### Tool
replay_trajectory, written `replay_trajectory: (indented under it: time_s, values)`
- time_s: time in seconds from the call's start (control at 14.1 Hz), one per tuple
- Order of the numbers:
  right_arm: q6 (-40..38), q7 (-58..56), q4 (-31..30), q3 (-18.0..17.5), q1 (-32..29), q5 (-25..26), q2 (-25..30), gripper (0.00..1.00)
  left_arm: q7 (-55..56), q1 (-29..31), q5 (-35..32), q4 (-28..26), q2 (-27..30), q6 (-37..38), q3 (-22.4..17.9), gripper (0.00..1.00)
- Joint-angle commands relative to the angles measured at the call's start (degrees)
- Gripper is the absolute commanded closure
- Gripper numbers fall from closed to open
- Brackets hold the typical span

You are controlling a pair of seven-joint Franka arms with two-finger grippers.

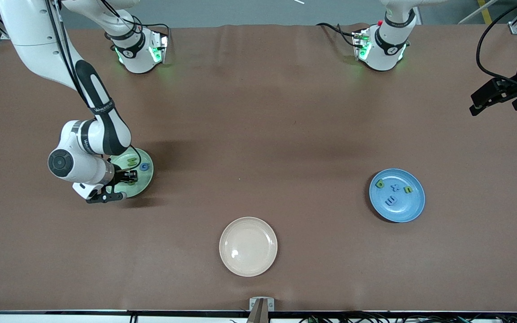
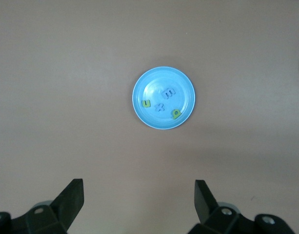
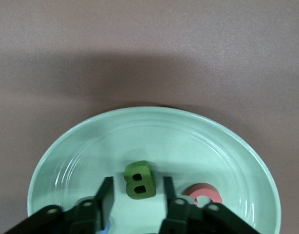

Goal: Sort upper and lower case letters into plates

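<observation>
The pale green plate point(image 1: 144, 184) lies toward the right arm's end of the table, and my right gripper point(image 1: 126, 177) hangs low over it. In the right wrist view the gripper point(image 3: 138, 181) is open, with a green letter B point(image 3: 140, 180) lying flat on the plate point(image 3: 139, 136) between the fingers, a gap on each side. A red letter point(image 3: 204, 193) lies beside it. A green letter point(image 1: 131, 160) and a blue letter point(image 1: 145, 167) also lie there. The blue plate point(image 1: 402, 210) holds several small letters point(image 1: 391, 201). My left gripper point(image 1: 496, 96) waits open and empty, high over the left arm's end.
A cream-beige round plate point(image 1: 248, 246) with nothing on it lies near the table's front edge, midway between the two ends. The left wrist view looks down on the blue plate point(image 2: 159, 123) from well above, with the left gripper point(image 2: 139, 187) open. The brown tabletop point(image 1: 258, 134) is bare.
</observation>
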State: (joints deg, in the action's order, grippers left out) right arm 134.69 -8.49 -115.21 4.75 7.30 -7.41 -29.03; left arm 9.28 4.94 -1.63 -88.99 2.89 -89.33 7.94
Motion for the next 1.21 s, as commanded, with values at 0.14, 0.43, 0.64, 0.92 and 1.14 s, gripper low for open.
replay_trajectory:
  time_s: [0.14,0.43,0.64,0.92,1.14]
  values:
    - [-7.75,-0.03,2.53,-0.45,-1.49,0.73,5.46,0.00,-1.02,0.86,0.75,-0.04,-0.34,-1.99,-0.03,0.00]
    - [-15.49,0.23,5.17,1.31,-1.58,0.91,11.17,0.00,-1.02,0.95,0.92,0.13,-0.26,-1.99,-0.03,0.00]
    - [-22.76,0.05,9.01,3.50,-1.76,3.18,14.87,0.00,-1.10,0.95,0.92,0.22,-0.26,-1.99,-0.03,0.00]
    - [-40.27,0.32,23.69,5.09,-2.81,5.57,14.26,0.00,-1.10,0.95,0.92,0.22,0.01,-1.99,-0.03,0.00]
    - [-43.80,0.23,29.84,5.01,-4.30,5.65,14.09,0.00,-1.45,0.95,0.92,0.22,0.18,-1.91,-0.12,0.00]
